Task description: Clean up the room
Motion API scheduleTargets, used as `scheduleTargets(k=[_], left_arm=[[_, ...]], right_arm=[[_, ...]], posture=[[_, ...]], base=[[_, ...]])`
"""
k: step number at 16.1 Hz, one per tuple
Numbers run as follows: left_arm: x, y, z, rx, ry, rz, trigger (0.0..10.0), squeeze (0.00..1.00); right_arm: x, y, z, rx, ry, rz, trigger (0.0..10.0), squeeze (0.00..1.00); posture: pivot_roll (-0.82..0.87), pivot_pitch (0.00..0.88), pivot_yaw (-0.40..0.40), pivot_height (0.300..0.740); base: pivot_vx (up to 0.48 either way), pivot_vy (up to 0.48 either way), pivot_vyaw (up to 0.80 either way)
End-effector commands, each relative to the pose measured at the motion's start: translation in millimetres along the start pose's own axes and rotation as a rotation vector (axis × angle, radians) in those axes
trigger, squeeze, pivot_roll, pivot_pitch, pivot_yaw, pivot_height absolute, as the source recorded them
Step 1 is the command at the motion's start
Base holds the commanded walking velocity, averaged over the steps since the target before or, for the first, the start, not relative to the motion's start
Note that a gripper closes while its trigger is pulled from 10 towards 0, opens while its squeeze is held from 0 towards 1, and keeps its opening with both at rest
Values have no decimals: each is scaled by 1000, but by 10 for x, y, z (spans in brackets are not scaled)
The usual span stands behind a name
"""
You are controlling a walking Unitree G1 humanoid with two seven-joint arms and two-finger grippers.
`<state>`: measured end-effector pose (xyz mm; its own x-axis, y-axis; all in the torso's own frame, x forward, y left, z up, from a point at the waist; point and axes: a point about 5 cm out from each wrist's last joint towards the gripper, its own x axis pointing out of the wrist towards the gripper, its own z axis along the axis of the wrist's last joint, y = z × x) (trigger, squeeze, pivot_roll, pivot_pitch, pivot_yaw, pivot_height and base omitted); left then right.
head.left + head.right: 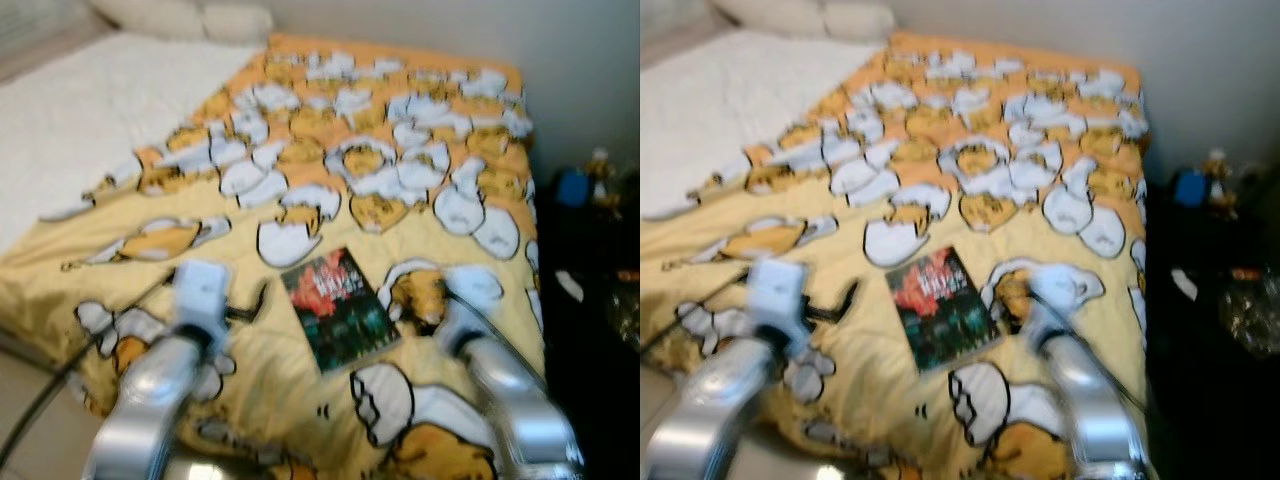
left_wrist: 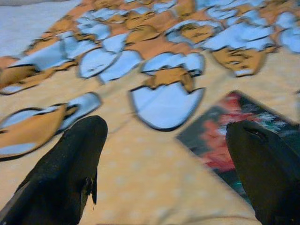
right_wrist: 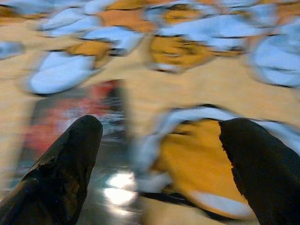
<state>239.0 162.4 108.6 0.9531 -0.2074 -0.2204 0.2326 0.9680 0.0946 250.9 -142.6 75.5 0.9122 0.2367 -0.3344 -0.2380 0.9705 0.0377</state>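
- Yellow patterned blanket [image 1: 300,210] covers the bed; a book [image 1: 338,310] lies flat near its front edge, between both arms.
- Left gripper [image 2: 164,154] and right gripper [image 3: 159,154] hover spread wide, empty.
- Best slide one finger under the book's edge before closing.

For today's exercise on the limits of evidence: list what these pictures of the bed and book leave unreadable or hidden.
1. Book cover: left eye view, title blurred; in the left wrist view a finger overlaps it.
2. Dark area right of the bed: its small items, such as the blue object, are blurred and too small to name.
3. Pillows: cut off by the top edge.
4. Right wrist view: motion blur smears the blanket pattern.
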Motion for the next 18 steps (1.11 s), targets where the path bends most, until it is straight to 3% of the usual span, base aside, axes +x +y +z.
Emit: scheduleTargets(k=[1,8,10,11,12,14,15,16,17,18], left_arm=[[-12,-61,22,-3,-8,-18,10000,0],[33,-85,-33,6,28,-45,10000,0],[84,-99,-79,-97,50,-77,10000,0],[182,-109,-104,-234,61,-112,10000,1000],[212,-115,-113,-276,66,-126,10000,1000],[454,-178,-306,-436,220,-169,10000,1000],[538,-204,-388,-545,250,-177,10000,1000],[570,-212,-413,-594,254,-180,10000,1000],[609,-213,-455,-649,254,-175,10000,212],[660,-203,-582,-707,284,-158,10000,0]], right_arm=[[-74,-171,-62,-20,34,-15,10000,0],[-91,-282,-133,-31,60,8,10000,0],[-72,-303,-131,-24,59,9,10000,0],[-62,-299,-103,-11,45,29,10000,0],[-59,-294,-96,-8,40,37,10000,0],[-71,-196,-27,-39,26,185,10000,0],[-92,-156,-4,-59,28,258,10000,0],[-99,-146,2,-65,29,280,10000,0],[-111,-143,9,-78,33,304,10000,0],[-151,-133,45,-101,35,363,10000,0]], posture=[[-34,0,13,740],[-47,0,33,740],[-49,0,27,740],[-59,0,25,740],[-65,0,27,740],[-94,0,41,740],[-107,0,44,740],[-107,0,44,740],[-117,0,46,740],[-146,0,60,740]], base=[[0,0,0],[0,0,0],[0,0,0],[0,0,0],[0,0,0],[0,0,0],[0,0,0],[0,0,0],[0,0,0],[0,0,0]])
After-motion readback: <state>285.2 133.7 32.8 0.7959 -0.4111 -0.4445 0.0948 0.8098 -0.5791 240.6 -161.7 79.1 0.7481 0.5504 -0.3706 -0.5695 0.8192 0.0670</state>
